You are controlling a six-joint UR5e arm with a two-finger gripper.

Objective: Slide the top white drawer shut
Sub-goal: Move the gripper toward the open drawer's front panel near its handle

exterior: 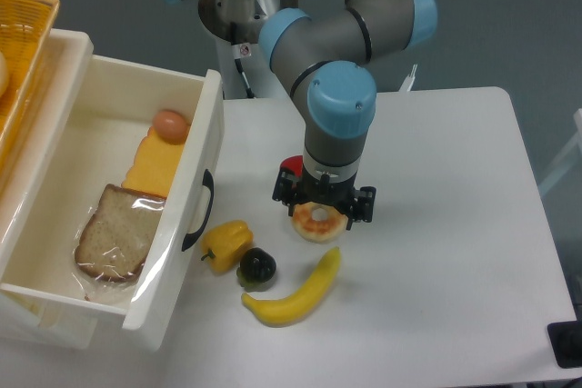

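From the fixed camera, the gripper point(323, 210) hovers over a doughnut point(317, 222); whether it holds anything I cannot tell. The top white drawer point(195, 197) stands open, leftward. Approach pending: next, reach its front and push.

The top white drawer point(195, 224) stands pulled well out over the left part of the bench, filling the frame from about 9 o'clock down to 7 o'clock. It is a deep, rectangular white plastic tray with tall walls and a panelled front that runs on a slant from upper right to lower left. A black curved handle point(199, 211) sits at the middle of that front, facing toward 3 o'clock. The tray lies level and open at the top, its inside visible.
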